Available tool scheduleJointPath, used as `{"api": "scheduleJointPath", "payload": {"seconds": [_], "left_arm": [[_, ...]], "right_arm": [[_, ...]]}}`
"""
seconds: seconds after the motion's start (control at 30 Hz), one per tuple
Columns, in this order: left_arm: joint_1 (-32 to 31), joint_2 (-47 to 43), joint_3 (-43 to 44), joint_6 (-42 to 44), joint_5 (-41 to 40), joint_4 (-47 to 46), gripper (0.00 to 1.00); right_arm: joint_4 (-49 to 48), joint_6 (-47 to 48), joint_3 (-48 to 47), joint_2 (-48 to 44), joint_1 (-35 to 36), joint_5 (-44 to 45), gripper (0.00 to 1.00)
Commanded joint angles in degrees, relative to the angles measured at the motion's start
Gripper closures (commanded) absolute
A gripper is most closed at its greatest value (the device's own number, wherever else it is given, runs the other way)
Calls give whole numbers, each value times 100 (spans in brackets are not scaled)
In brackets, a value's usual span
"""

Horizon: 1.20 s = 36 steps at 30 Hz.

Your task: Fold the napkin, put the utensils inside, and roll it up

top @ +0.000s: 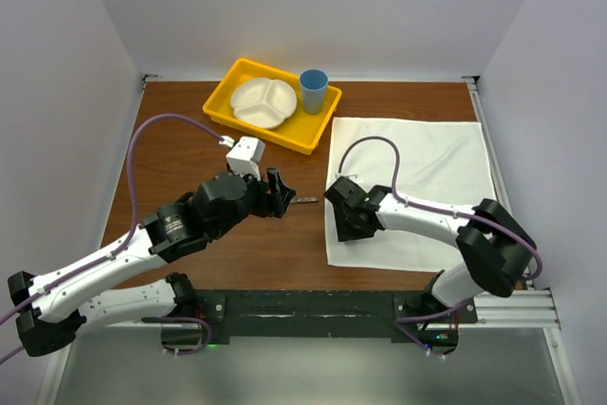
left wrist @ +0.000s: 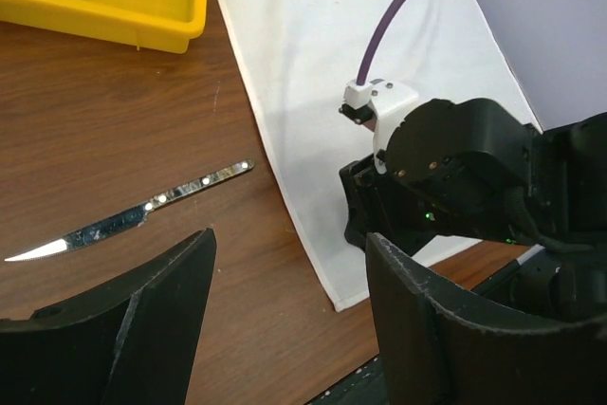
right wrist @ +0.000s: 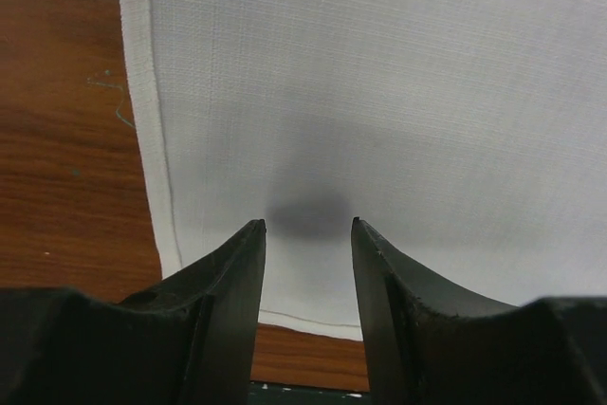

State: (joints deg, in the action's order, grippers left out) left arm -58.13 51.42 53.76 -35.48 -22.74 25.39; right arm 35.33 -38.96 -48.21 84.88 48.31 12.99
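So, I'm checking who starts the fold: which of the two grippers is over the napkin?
The right gripper, above the napkin by its near left corner; the left gripper is over the table, by the knife.

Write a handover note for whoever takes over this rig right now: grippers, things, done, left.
Left gripper: open, empty, above the table beside the knife.
Right gripper: jaws apart, low over the near left corner of the napkin, nothing pinched.
Knife lies on the table left of the napkin; napkin spread flat, unfolded.
Done: nothing yet. Left: fold, lay knife inside, roll.
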Motion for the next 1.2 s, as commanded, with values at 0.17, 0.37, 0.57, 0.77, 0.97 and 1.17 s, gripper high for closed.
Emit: {"api": "scheduleJointPath", "payload": {"seconds": [0.17,0.37,0.57,0.77,0.97,1.17], "left_arm": [[21,-158,47,-161,-72,-16,31],[21,-229,135,-143,-55,124,31],[21,-255,4,-90,-20,-349,29],[21,990,20,366,762,-2027,42],[65,3679,2003,1156,780,-2073,54],[425,5983,3656,1623,1184,-2187,56]], "right_arm": [[-948,-718,-277,626,644,-788,53],[261,-823,-602,-381,531,737,34],[422,-78,-163,-1262,-1971,660,23],[484,-86,-189,-1124,-3520,1470,35],[-226,72,92,-377,-5338,512,39],[-527,178,189,107,-6070,256,41]]}}
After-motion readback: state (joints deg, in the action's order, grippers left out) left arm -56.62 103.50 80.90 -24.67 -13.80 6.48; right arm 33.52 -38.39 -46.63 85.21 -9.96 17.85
